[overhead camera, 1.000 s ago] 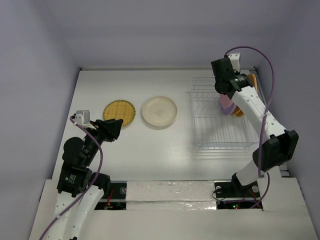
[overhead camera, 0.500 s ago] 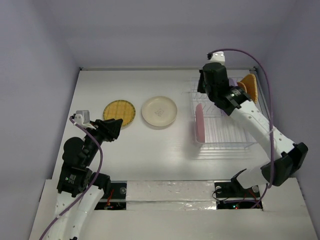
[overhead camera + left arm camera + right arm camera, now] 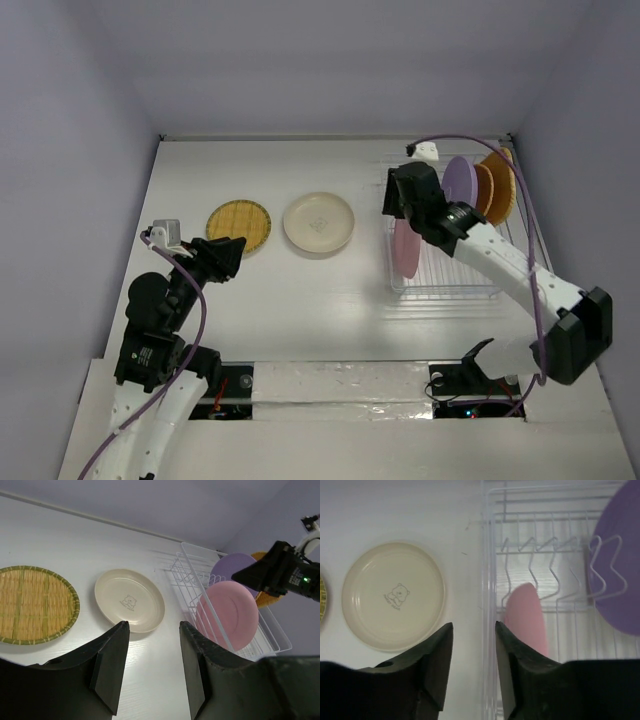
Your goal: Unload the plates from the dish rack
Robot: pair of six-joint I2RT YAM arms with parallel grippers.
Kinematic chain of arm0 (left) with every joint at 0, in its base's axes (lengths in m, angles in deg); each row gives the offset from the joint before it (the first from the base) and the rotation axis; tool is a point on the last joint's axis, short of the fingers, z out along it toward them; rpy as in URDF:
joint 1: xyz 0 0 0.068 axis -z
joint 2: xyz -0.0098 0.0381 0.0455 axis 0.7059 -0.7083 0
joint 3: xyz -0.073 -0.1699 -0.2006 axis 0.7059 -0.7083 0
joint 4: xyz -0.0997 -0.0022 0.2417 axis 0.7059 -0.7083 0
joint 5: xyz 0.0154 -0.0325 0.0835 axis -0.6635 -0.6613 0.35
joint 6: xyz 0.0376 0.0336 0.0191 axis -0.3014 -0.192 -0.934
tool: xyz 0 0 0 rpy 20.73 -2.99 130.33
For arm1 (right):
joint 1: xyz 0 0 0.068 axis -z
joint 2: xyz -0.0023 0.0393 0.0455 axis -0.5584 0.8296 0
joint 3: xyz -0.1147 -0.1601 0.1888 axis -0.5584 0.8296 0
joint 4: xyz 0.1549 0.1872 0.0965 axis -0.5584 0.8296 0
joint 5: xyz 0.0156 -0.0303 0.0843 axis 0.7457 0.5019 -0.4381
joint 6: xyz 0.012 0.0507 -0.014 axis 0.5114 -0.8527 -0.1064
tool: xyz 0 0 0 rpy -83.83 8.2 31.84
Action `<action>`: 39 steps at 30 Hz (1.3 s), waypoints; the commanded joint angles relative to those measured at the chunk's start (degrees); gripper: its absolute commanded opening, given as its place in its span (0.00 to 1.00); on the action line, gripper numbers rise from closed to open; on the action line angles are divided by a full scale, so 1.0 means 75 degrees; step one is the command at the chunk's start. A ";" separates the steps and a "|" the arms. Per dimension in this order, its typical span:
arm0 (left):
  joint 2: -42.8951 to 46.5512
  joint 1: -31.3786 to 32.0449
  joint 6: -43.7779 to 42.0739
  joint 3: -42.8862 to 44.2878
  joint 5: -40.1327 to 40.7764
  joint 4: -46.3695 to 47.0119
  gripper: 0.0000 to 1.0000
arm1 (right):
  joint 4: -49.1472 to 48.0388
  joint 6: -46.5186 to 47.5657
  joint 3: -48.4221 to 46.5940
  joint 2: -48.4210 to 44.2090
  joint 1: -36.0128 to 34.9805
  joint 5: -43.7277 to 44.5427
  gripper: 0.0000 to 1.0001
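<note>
The white wire dish rack (image 3: 448, 290) stands at the right. A pink plate (image 3: 406, 250) leans on edge at its left end, with a purple plate (image 3: 458, 180) and two orange plates (image 3: 492, 190) upright at the back right. A yellow textured plate (image 3: 239, 225) and a cream plate (image 3: 318, 223) lie flat on the table. My right gripper (image 3: 392, 208) is open and empty above the rack's left rim; in its wrist view (image 3: 474, 625) the pink plate (image 3: 525, 617) is just right of the fingers. My left gripper (image 3: 225, 258) is open and empty, near the yellow plate.
The left wrist view shows the yellow plate (image 3: 32, 605), the cream plate (image 3: 130, 600), the rack (image 3: 192, 567) and the pink plate (image 3: 230, 612). Walls close the table at back, left and right. The rack sits close to the right wall.
My right arm swung from the rack's back right to its left rim. The pink plate went from beside the purple plate to the rack's left end. The left arm stayed still.
</note>
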 commanded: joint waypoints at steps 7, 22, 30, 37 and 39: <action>-0.0058 -0.0029 -0.0003 -0.0002 -0.0087 0.0330 0.42 | -0.1185 -0.0576 0.2126 -0.3078 0.0480 -0.0699 0.81; -0.0070 -0.0029 -0.0003 0.0010 -0.0052 0.0342 0.42 | -0.2626 -0.0565 0.3510 -0.2622 0.2004 -0.3675 0.43; -0.0082 -0.0029 -0.0003 0.0010 -0.0064 0.0342 0.42 | -0.2427 -0.0565 0.3241 -0.3067 0.2144 -0.4027 0.01; -0.0082 -0.0029 0.0009 -0.0013 -0.0110 0.0365 0.42 | -0.1912 -0.0507 0.2515 -0.3454 0.2144 -0.3980 0.00; -0.0070 -0.0029 -0.0003 -0.0002 -0.0110 0.0365 0.42 | -0.1806 -0.0506 0.2246 -0.3442 0.2144 -0.4038 0.00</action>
